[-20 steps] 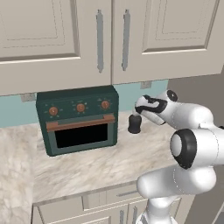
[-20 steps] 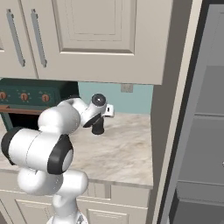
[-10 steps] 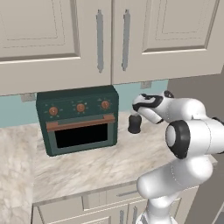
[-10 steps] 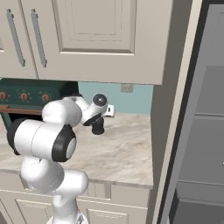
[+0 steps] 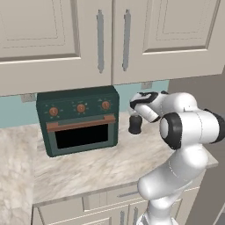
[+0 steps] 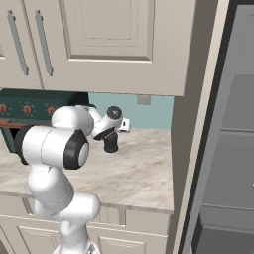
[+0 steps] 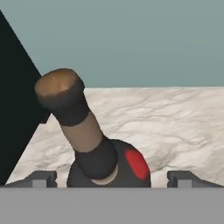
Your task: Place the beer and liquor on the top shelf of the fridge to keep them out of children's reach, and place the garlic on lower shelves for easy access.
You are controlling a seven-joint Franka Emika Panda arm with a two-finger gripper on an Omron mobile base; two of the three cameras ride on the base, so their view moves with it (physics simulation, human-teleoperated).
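Marbled beige bench [image 5: 88, 169] carries everything. Nearest the squat black liquor bottle [image 7: 109, 164], the white arm's pincer [image 7: 111, 178] stands wide around its body, nothing gripped yet. Just beside the bottle sits the dark green countertop oven [image 5: 79, 119]. Beyond, the tall grey fridge [image 6: 233, 163] stands open, its visible shelves nearly bare; only the liquor's placement seems left to do.

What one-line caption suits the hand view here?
Open gripper straddling the squat black liquor bottle on the marble counter, fingertips either side of its body.
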